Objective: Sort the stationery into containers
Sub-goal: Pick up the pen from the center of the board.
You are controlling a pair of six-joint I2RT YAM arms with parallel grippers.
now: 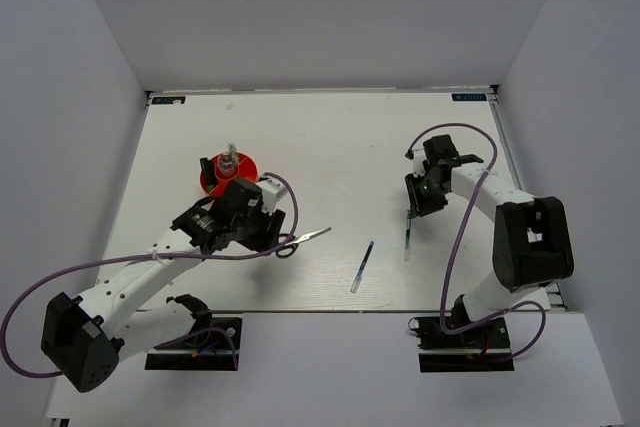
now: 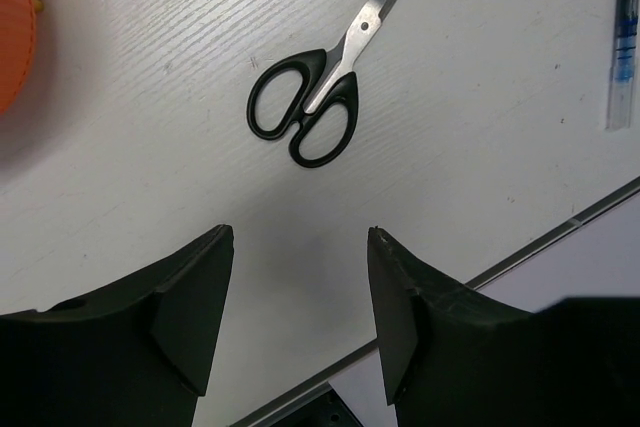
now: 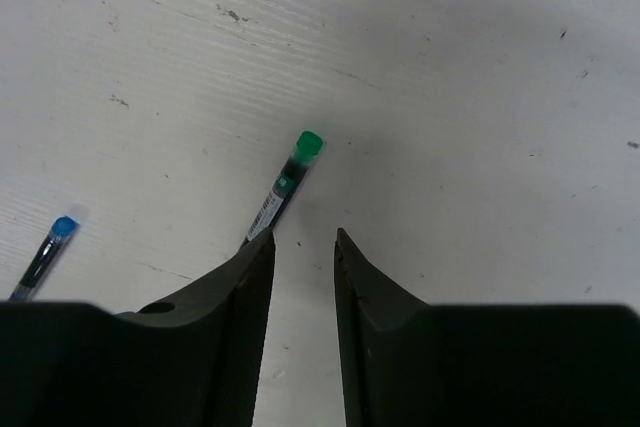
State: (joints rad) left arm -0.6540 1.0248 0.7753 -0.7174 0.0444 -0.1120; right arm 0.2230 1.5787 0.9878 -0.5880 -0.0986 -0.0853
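Observation:
The black-handled scissors (image 1: 310, 237) lie flat near the table's front, also in the left wrist view (image 2: 305, 112). My left gripper (image 1: 270, 232) is open and empty (image 2: 300, 237), just short of the handles. The orange-red cup (image 1: 228, 175) stands behind it with some items standing in it; its rim shows in the left wrist view (image 2: 12, 37). The thin green pen (image 1: 407, 239) lies by my right gripper (image 1: 420, 202). In the right wrist view the green pen (image 3: 285, 185) runs under the left finger. The right gripper (image 3: 303, 237) is narrowly open and empty. The blue pen (image 1: 362, 267) lies between the arms (image 3: 45, 255) (image 2: 625, 57).
The table's front edge (image 2: 560, 232) runs close in front of the left gripper. White walls enclose the table on the left, back and right. Purple cables loop beside both arms.

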